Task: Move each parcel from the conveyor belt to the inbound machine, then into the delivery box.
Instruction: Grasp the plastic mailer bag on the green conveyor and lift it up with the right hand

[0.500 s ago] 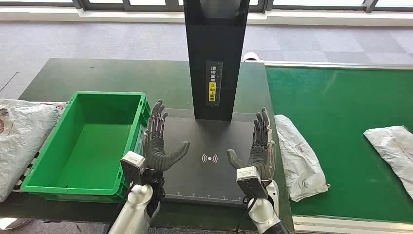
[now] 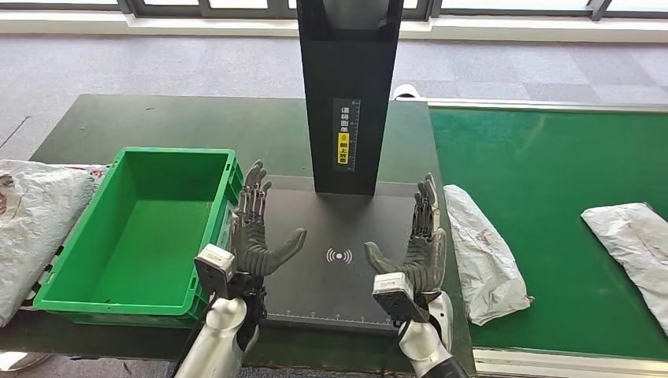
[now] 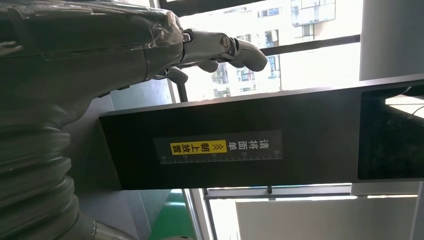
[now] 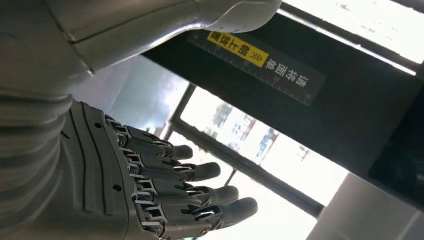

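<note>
The far parcel (image 2: pixel 630 244) on the belt (image 2: pixel 551 157) has slid a little toward the machine. The right robot hand (image 2: pixel 421 252) has stayed about where it was.

Green box (image 2: pixel 138 228), green belt (image 2: pixel 543 173) (white parcels (image 2: pixel 482 252)), black machine (image 2: pixel 346 94).

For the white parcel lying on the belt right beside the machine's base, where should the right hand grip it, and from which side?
Probably across its middle, coming from above. The white parcel lies flat and long on the green conveyor belt, its near end bulkier, and it looks soft and wrinkled, so a grasp around the middle should keep it from drooping. The right hand, open over the machine base, is the nearer one.
</note>
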You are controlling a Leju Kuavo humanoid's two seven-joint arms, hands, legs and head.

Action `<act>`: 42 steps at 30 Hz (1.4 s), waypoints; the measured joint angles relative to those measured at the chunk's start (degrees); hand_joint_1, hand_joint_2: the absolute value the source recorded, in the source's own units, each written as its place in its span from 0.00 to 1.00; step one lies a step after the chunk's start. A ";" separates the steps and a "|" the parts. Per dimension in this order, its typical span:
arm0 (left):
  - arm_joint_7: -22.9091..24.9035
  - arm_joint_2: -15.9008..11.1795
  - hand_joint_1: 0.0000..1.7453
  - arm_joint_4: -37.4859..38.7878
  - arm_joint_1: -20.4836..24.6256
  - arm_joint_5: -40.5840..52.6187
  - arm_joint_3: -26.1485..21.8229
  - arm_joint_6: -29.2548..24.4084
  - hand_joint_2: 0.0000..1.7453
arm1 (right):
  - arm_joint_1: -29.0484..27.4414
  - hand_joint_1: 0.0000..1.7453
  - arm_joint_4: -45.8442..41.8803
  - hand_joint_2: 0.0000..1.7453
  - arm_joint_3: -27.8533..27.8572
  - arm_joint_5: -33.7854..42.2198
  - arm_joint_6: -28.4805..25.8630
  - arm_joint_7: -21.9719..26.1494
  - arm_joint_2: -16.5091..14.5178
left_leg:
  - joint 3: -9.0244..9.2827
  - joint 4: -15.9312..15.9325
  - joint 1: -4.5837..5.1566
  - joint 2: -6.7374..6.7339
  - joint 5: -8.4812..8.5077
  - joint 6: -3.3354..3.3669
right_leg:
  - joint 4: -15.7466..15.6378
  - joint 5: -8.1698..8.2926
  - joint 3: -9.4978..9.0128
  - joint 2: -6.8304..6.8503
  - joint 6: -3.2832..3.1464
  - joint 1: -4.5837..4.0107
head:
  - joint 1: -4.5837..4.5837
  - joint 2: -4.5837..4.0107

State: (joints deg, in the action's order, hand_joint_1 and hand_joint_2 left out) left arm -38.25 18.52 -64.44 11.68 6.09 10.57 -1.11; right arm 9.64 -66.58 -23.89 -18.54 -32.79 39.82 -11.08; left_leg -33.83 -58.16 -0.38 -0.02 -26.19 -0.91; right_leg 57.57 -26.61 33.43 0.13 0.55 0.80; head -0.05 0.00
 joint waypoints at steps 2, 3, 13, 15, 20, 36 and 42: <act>0.00 0.01 0.00 -0.02 -0.04 -0.08 -0.12 0.09 1.00 | 0.09 0.00 1.10 1.00 1.20 -8.24 -4.00 -1.64 0.03 | 0.00 0.00 0.00 0.00 0.00 0.00 | 0.00 0.00 0.00 0.01 0.00 0.00 | -0.01 0.00; 0.00 0.02 0.00 -0.06 -0.08 -0.08 -0.18 0.10 1.00 | -0.03 0.00 1.44 1.00 2.73 -13.90 -5.53 -3.11 0.01 | 0.00 0.00 0.00 0.01 0.00 0.00 | -0.01 0.00 0.00 0.03 0.00 0.00 | -0.02 0.00; 0.00 0.02 0.00 -0.52 -0.54 0.27 -1.34 0.11 1.00 | -2.66 0.00 1.26 1.00 27.14 -44.18 -7.19 -9.51 -2.42 | -0.02 0.00 0.01 0.11 0.00 0.00 | -0.02 0.00 -0.03 0.07 0.01 0.01 | 0.01 0.00; 0.00 0.02 0.00 -0.52 -0.57 0.30 -1.49 0.11 1.00 | -2.74 0.00 1.23 1.00 29.70 -44.73 -7.20 -9.24 -2.96 | -0.01 0.00 0.01 0.09 0.00 0.00 | -0.01 0.00 -0.01 0.05 0.00 0.01 | 0.01 0.00; 0.00 0.02 0.00 -0.88 -1.00 0.38 -1.81 -0.37 1.00 | -2.61 0.00 1.24 1.00 39.11 -44.18 -7.21 -6.19 -4.15 | -0.02 0.00 0.00 0.12 0.00 0.00 | -0.01 0.00 -0.04 0.11 0.00 0.00 | 0.01 0.00; 0.00 0.02 0.00 -2.73 -2.11 -0.06 -2.44 -2.16 1.00 | 1.06 0.00 11.07 1.00 52.08 -35.31 -5.56 -12.78 -2.77 | -0.02 0.00 0.00 0.10 0.00 0.00 | -0.01 0.00 -0.06 0.07 0.01 0.00 | 0.01 0.00; 0.00 0.02 0.00 -2.81 -2.22 -0.05 -2.46 -2.28 1.00 | 1.33 0.00 12.09 1.00 52.09 -34.80 -5.48 -13.37 -2.50 | -0.02 0.00 0.00 0.09 0.00 0.00 | -0.01 0.01 -0.05 0.06 0.01 0.00 | 0.01 0.00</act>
State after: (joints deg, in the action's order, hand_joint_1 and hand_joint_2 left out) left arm -38.25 18.53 -67.25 9.46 6.03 8.11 -3.40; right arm 10.96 -54.48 28.20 -53.35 -38.27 26.46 -13.58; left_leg -33.85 -58.16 -0.38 0.07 -26.18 -0.91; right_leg 57.57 -26.60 33.38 0.19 0.56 0.81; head -0.04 0.00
